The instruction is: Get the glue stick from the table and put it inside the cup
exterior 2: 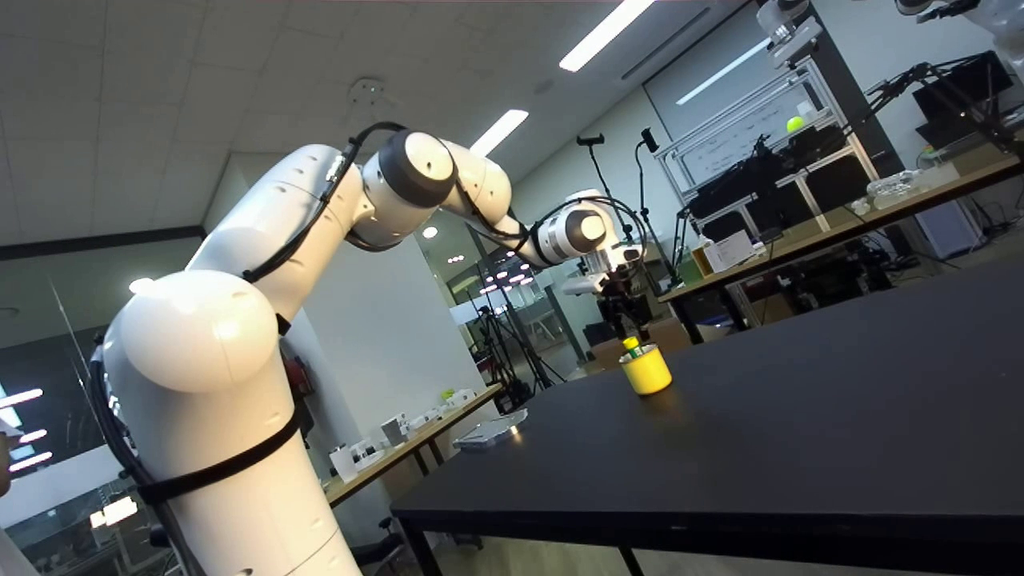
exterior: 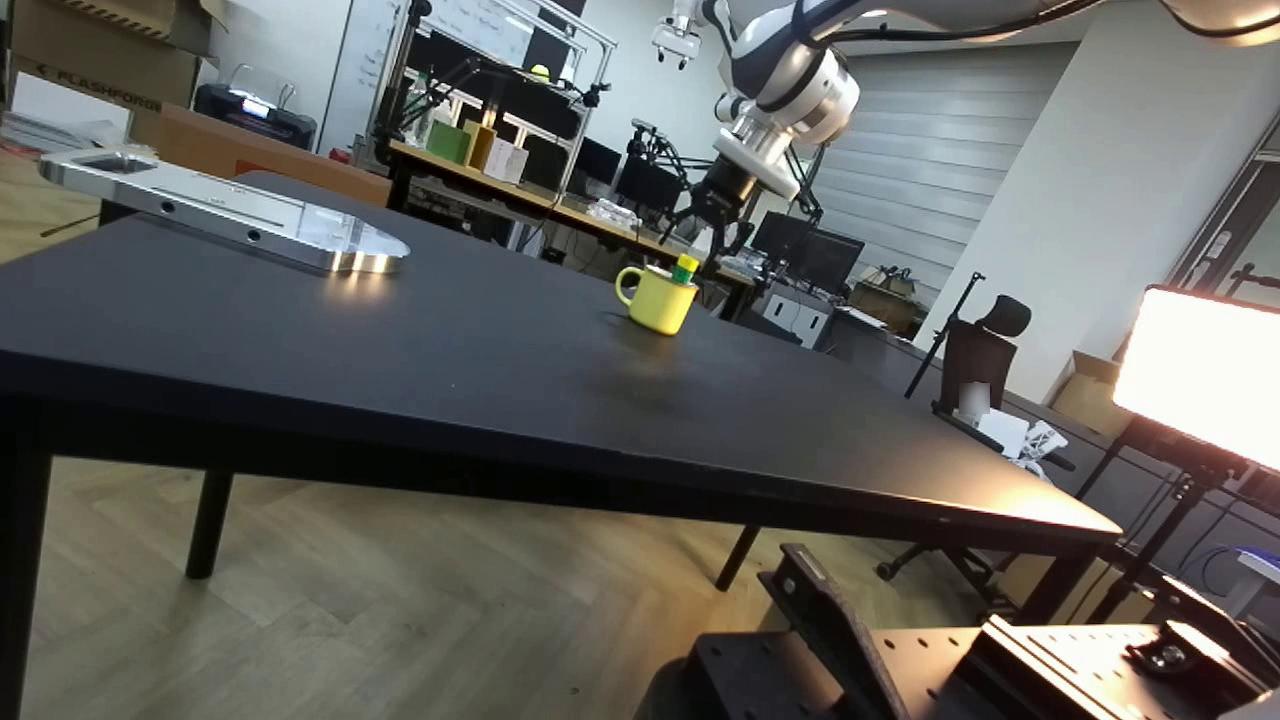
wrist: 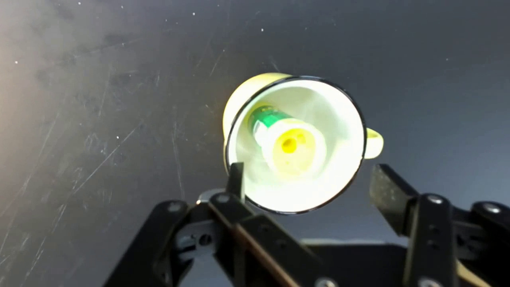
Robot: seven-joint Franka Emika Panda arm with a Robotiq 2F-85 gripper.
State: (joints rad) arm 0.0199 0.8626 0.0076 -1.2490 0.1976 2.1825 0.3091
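Note:
The yellow cup [exterior: 660, 303] stands upright on the black table [exterior: 450, 350]; it shows in an exterior view [exterior 2: 650, 373] and in the wrist view [wrist: 244, 99]. The glue stick [wrist: 293, 147], green with a yellow end, stands inside the cup, leaning against its wall. Its yellow end rises above the rim in both exterior views [exterior: 686, 266] [exterior 2: 632, 346]. My gripper [wrist: 309, 169] is open with nothing between its fingers. It hangs just above the cup in both exterior views [exterior: 692, 245] [exterior 2: 632, 332]. In the wrist view one finger overlaps the cup's rim; I cannot tell if it touches.
A flat silver metal piece [exterior: 240, 210] lies on the table, also in an exterior view [exterior 2: 490, 430]. The cup's handle [wrist: 373, 143] points to the right in the wrist view. A bright lamp panel [exterior: 1200, 370] stands beyond the table. Cluttered workbenches are further off.

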